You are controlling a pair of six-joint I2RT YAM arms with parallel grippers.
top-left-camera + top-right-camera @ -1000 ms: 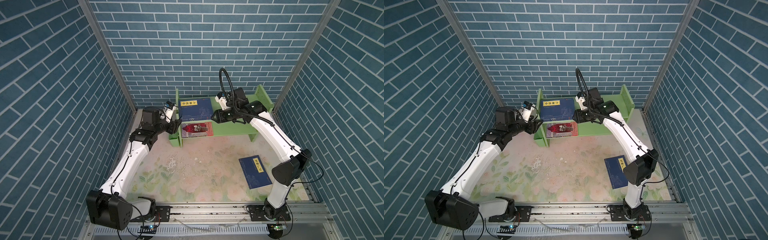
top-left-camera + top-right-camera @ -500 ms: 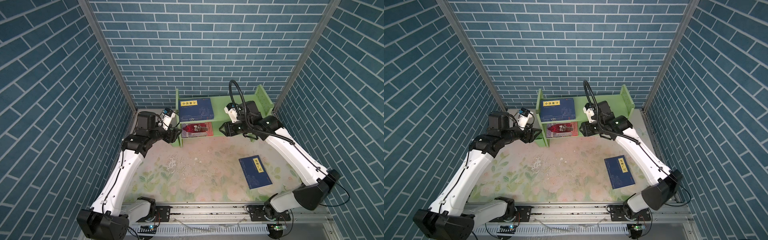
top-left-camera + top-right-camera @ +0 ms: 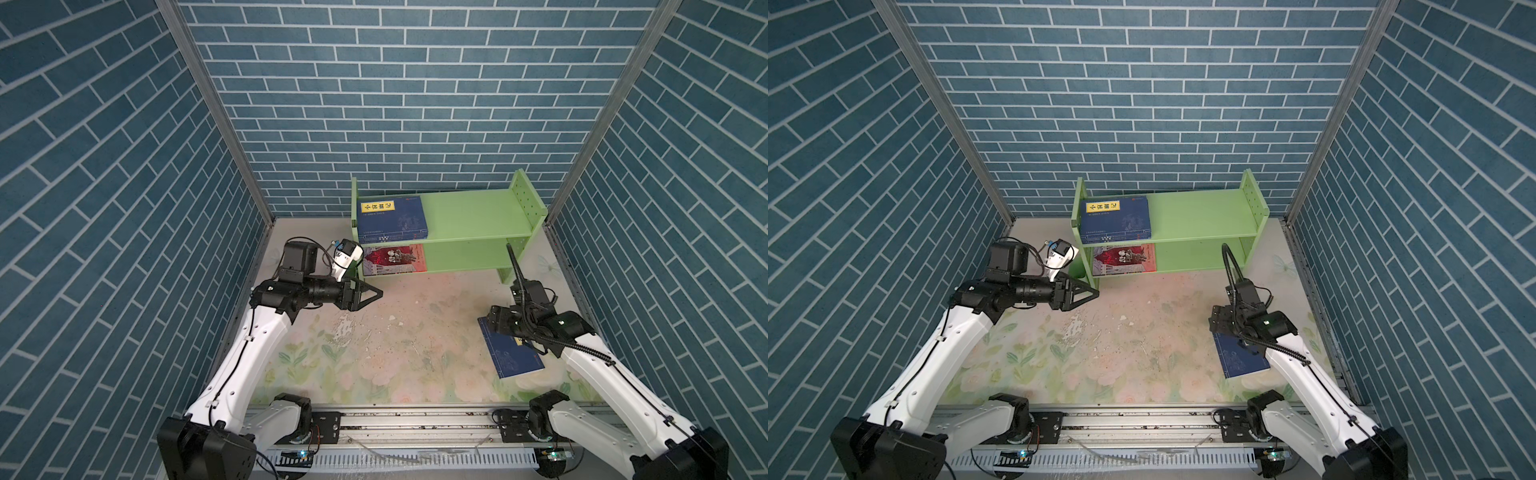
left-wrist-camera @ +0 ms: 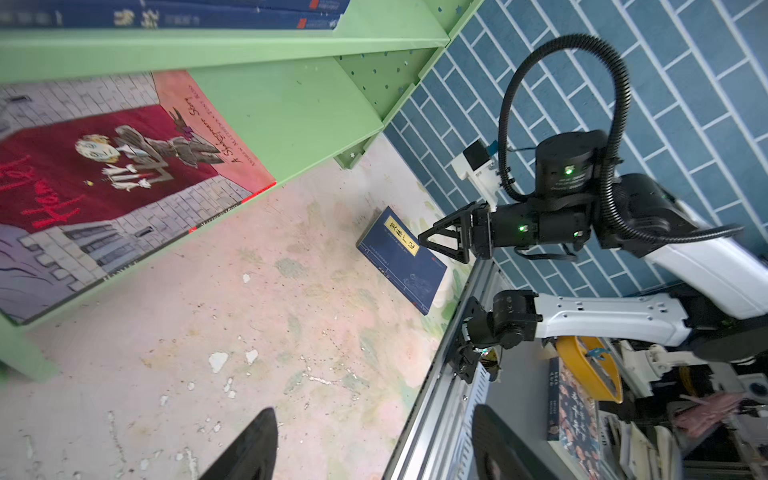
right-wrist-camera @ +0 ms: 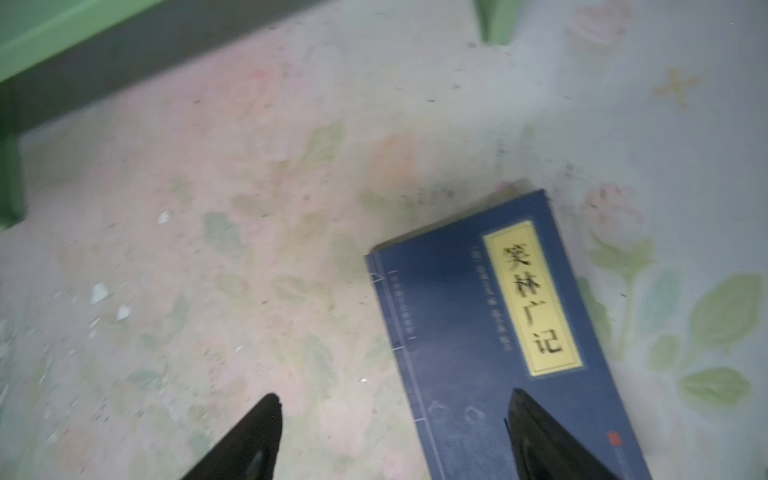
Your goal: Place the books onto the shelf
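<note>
Label (image 5: 533, 297) "笑林广记" on blue book (image 5: 449, 332)

Floral tabletop (image 3: 374, 357): green shelf (image 3: 525, 203), loose dark blue book (image 3: 513, 361) lying flat.
Upper tier (image 3: 469, 216): stacked dark blue books (image 3: 392, 218).
Lower tier (image 3: 461, 255): red-and-grey book (image 3: 392, 259).

Holding both claws spread and empty.

Stretching the left arm (image 3: 249, 353) up from the near-left base, bending at the elbow, levelling the black wrist and aiming the left claw (image 3: 376, 293) to the right, holding its jaws apart with nothing between the fingers (image 4: 253, 449). Folding the right arm (image 3: 602, 365) in from the near-right base, angling the right claw (image 4: 426, 241) leftward and downward, spreading its fingers (image 5: 540, 440) wide and gripping nothing, carrying a black cable (image 4: 577, 40) looped above the wrist.
</note>
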